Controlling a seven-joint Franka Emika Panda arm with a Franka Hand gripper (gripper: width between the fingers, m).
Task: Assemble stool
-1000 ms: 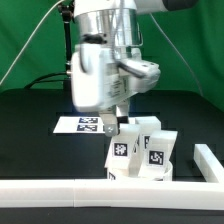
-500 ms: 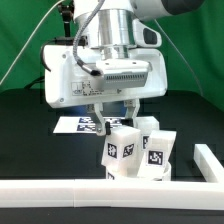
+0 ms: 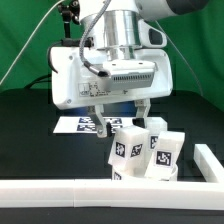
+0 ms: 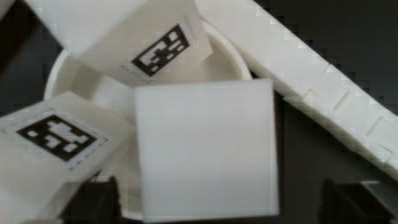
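The white stool parts stand close together by the L-shaped rail. Two tagged block legs (image 3: pixel 127 151) (image 3: pixel 164 152) stand in front, and a third leg (image 3: pixel 131 126) stands behind them. The front left leg is under my gripper (image 3: pixel 121 118). In the wrist view this leg (image 4: pixel 205 150) stands between my fingers (image 4: pixel 98 200). Both fingers stand apart from it. The gripper (image 4: pixel 222 205) is open. The other two legs (image 4: pixel 151 45) (image 4: pixel 63 135) rest on the round seat (image 4: pixel 80 88). The seat is mostly hidden in the exterior view.
The long white L-shaped rail (image 3: pixel 60 190) runs along the front and turns back at the exterior view's right (image 3: pixel 210 162). It passes right beside the stool parts in the wrist view (image 4: pixel 320 80). The marker board (image 3: pixel 82 124) lies behind the gripper.
The wrist has turned a little since one second ago. The jaws now stand wider apart. The front legs have shifted slightly toward the exterior view's right.
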